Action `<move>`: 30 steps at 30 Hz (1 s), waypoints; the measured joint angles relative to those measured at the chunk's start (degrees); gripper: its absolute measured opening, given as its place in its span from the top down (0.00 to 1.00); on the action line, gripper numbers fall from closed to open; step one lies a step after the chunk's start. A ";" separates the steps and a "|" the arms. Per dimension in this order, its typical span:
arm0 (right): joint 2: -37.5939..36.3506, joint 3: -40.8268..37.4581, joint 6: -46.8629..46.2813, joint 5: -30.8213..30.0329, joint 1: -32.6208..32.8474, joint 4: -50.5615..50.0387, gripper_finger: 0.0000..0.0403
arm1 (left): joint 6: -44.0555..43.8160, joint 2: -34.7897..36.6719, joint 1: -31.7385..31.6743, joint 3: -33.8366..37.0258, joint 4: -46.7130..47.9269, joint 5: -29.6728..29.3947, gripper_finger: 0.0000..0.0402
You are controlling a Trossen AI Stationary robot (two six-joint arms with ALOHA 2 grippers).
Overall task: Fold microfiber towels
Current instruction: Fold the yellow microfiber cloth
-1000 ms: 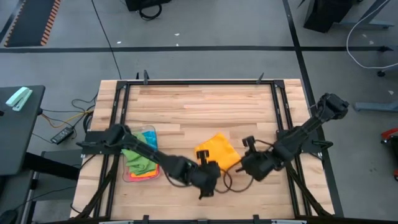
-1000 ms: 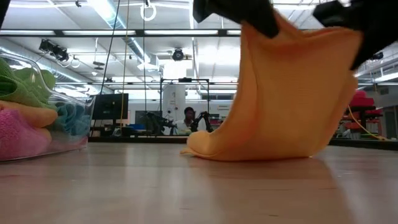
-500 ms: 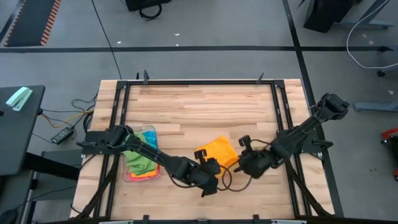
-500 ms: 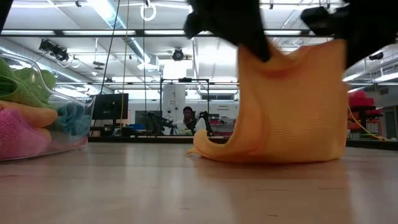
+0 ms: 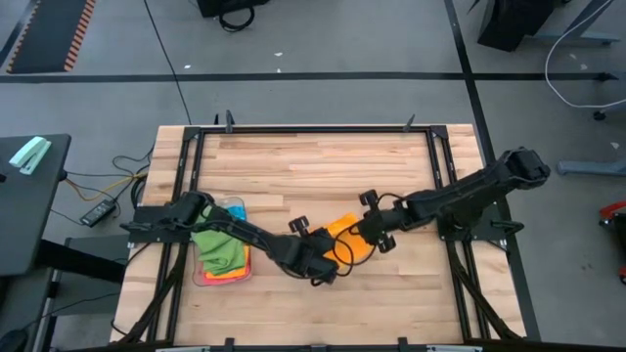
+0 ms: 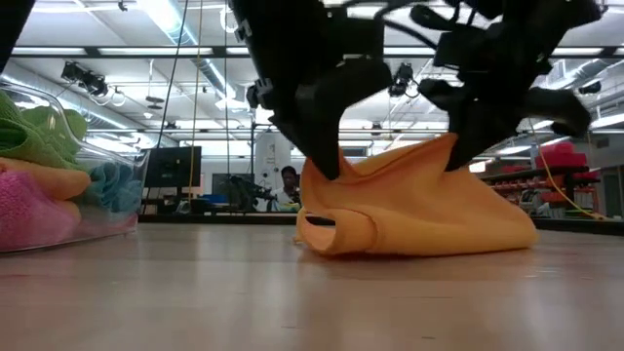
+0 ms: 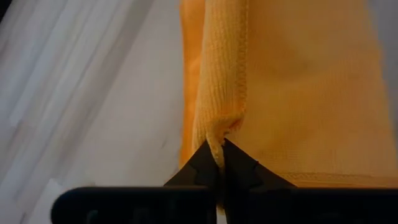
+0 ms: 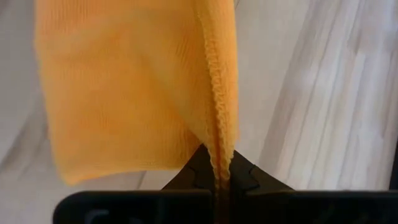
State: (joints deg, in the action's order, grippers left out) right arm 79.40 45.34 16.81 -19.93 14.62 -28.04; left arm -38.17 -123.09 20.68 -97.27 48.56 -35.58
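The left gripper (image 5: 320, 256) stands in the lower middle of the high view, its two fingers pressed together on a hemmed edge of the orange towel (image 5: 344, 235). In the left wrist view the stitched border (image 7: 219, 134) of the cloth goes straight into the closed tips and bunches a little there. The right gripper (image 5: 372, 233) is just to the right of it in the high view and pinches another edge of the same towel; in the right wrist view the hem (image 8: 217, 112) runs down between its shut fingers.

In the low view the towel (image 6: 419, 210) lies low on the wooden table (image 6: 312, 302), in the middle right of the frame, with one rolled fold at its left end and two small peaks where the grippers hold it.

The cloth seems very light and soft. It will probably sag and follow any pull, and it has no stiffness of its own. The hem and the corners look like the best places to hold, because the thicker stitching should give the fingers more grip.

At the left edge of the low view, the clear tray (image 6: 122, 210) holds more towels (image 6: 39, 185) in green, orange, blue and pink.
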 joint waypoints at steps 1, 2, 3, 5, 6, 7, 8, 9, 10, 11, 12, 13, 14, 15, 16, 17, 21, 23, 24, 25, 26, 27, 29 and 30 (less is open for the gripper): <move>0.00 -0.31 1.11 0.77 -1.12 1.26 0.98 | -0.17 -0.01 -0.41 0.22 0.24 0.12 0.96; 0.00 -0.70 1.98 1.30 -2.11 2.62 0.98 | -0.35 -0.02 -0.79 0.24 0.86 0.28 0.95; 0.00 -1.18 2.87 2.08 -3.11 3.72 0.98 | -0.75 -0.02 -1.12 0.24 1.18 0.63 0.93; 0.00 -2.17 4.46 3.53 -4.84 5.72 0.98 | -1.85 -0.04 -1.83 0.21 1.20 1.97 0.91; 0.00 -2.64 5.04 3.83 -5.50 6.97 0.98 | -2.24 -0.26 -2.09 0.21 1.22 2.38 0.91; 0.00 -3.27 5.57 4.23 -6.09 8.62 0.98 | -2.76 -0.45 -2.26 0.21 1.21 2.48 0.91; 0.00 -3.93 6.13 4.57 -6.64 9.79 0.97 | -3.06 -0.54 -2.29 0.21 1.50 2.59 0.92; 0.00 -4.59 6.72 5.14 -7.20 10.61 0.97 | -3.38 -0.55 -2.29 0.21 1.57 2.73 0.93; 0.00 -5.21 7.14 5.90 -7.69 11.49 0.96 | -3.57 -0.56 -2.29 0.21 1.43 2.93 0.94; 0.00 -5.73 7.35 6.67 -8.15 12.43 0.96 | -3.84 -0.69 -2.27 0.20 1.32 3.35 0.95; 0.00 -6.23 7.48 7.51 -8.60 13.40 0.95 | -4.12 -0.86 -2.27 0.19 1.33 3.97 0.96; 0.00 -6.67 7.81 8.24 -9.01 14.20 0.94 | -4.46 -1.01 -2.27 0.20 1.47 4.74 0.96; 0.00 -7.10 8.25 8.73 -9.35 14.94 0.93 | -4.78 -1.13 -2.26 0.21 1.60 5.37 0.96; 0.00 -7.54 8.74 9.03 -9.73 15.78 0.92 | -5.16 -1.35 -2.25 0.19 1.62 5.66 0.96; 0.00 -7.85 9.21 9.33 -10.06 16.55 0.90 | -5.89 -1.51 -2.22 0.19 1.91 5.80 0.95; 0.00 -8.10 9.70 9.57 -10.44 17.15 0.89 | -6.59 -1.70 -2.20 0.20 2.87 5.95 0.94; 0.00 -8.19 10.20 9.75 -11.95 17.37 0.81 | -9.35 -2.51 -2.33 0.19 5.29 6.05 0.83; 0.00 -8.19 9.76 9.75 -12.62 17.34 0.77 | -9.95 -2.57 -2.35 0.24 6.25 6.06 0.76; 0.00 -8.19 9.46 9.75 -12.95 17.28 0.74 | -10.17 -2.56 -2.35 0.21 5.71 5.99 0.72; 0.00 -8.19 9.23 9.75 -13.27 17.11 0.72 | -10.26 -2.56 -2.35 0.19 5.57 6.00 0.69; 0.00 -8.19 8.97 9.75 -13.59 16.89 0.70 | -10.26 -2.56 -2.26 0.19 5.86 6.02 0.65; 0.00 -8.19 8.67 9.69 -14.00 16.59 0.68 | -10.26 -2.55 -2.13 0.19 5.97 6.02 0.62; 0.00 -7.32 7.61 8.62 -14.71 13.50 0.64 | -10.26 -2.15 -1.88 0.19 6.40 6.06 0.56; 0.00 -6.48 6.74 7.79 -15.12 11.56 0.63 | -10.24 -1.86 -1.71 0.19 6.86 6.15 0.54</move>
State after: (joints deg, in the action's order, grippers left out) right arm 79.40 38.86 23.55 -12.13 -0.50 -16.49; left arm -48.41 -124.94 18.97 -97.08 55.43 -29.44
